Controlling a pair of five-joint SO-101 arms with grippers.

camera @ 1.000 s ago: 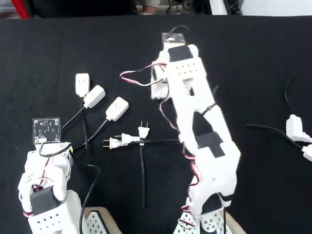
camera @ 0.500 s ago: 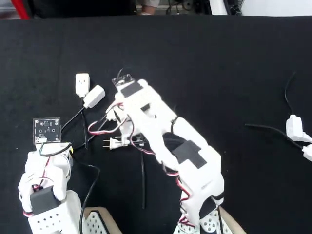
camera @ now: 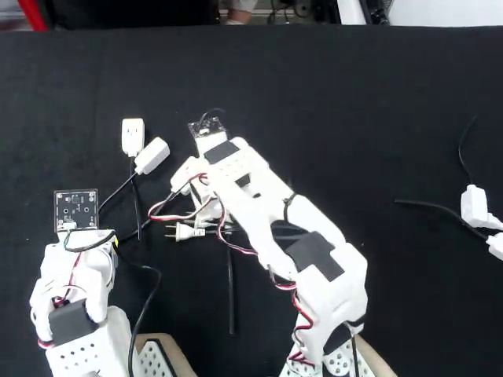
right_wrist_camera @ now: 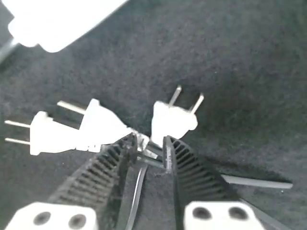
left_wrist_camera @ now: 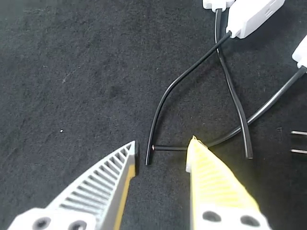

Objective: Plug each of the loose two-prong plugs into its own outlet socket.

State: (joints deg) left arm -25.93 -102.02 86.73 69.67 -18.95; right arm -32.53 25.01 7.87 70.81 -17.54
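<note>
Three white sockets lie left of centre: two show in the high view [camera: 132,135] [camera: 152,155], and the third [right_wrist_camera: 57,19] looms large in the right wrist view. White two-prong plugs lie beside each other on black cords. One plug [right_wrist_camera: 172,119] points its prongs away from my right gripper [right_wrist_camera: 147,146], which is part open around that plug's cord end. A second plug [camera: 182,231] lies just left of it. In the high view my right arm [camera: 236,181] stretches over them. My left gripper [left_wrist_camera: 163,142] hangs open above a loose cord end [left_wrist_camera: 153,148].
Black cords [left_wrist_camera: 230,86] cross between the sockets and my left gripper. A separate white adapter [camera: 475,206] with its cord lies at the table's right edge. My left arm [camera: 75,275] is at the near left corner.
My right arm has swung from the back centre down and left onto the plugs, covering the third socket in the high view. The left arm has not moved.
</note>
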